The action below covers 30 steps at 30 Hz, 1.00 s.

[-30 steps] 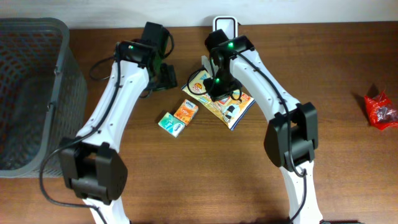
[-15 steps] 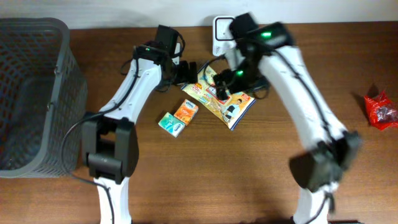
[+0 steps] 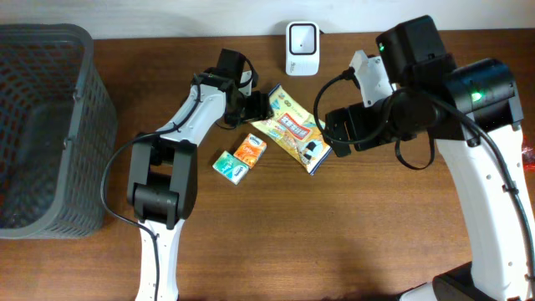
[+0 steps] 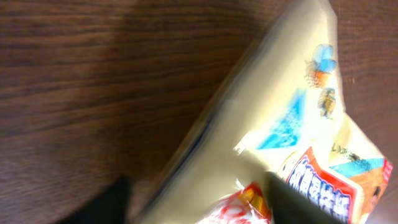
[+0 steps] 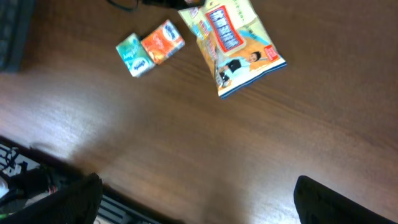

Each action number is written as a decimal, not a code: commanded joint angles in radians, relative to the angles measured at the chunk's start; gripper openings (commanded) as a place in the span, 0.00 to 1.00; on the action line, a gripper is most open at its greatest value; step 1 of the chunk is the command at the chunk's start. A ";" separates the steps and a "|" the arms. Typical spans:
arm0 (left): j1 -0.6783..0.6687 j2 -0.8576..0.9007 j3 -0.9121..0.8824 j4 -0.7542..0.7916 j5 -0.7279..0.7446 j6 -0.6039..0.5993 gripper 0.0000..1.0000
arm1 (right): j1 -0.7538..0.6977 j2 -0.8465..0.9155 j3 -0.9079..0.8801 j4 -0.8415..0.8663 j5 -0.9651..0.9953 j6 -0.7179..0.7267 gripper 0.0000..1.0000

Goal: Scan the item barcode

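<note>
Left tool [image 3: 257,105] straddles 10 o'clock corner of snack packet [image 3: 294,132], can't tell if clenched; right tool [image 5: 199,200] released, empty, at its 3 o'clock; scanner [image 3: 302,38] at 12 o'clock on worktop [image 3: 334,238]

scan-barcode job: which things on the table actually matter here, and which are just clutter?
In the job:
- snack packet
- white device at the back edge, likely the scanner
- left gripper, at the packet's corner

Lying about:
- orange box
- green box, touching the orange one
- grey basket at the far left
</note>
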 commanded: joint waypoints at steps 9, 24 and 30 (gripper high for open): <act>-0.033 0.016 -0.001 0.008 0.021 0.015 0.00 | -0.001 -0.011 0.008 -0.006 0.008 0.008 0.98; -0.009 -0.184 -0.001 -0.038 -0.210 0.016 0.00 | -0.001 -0.011 0.008 -0.006 0.008 0.008 0.98; -0.010 -0.293 -0.001 -0.087 -0.330 0.054 0.00 | -0.001 -0.011 0.008 -0.006 0.008 0.008 0.98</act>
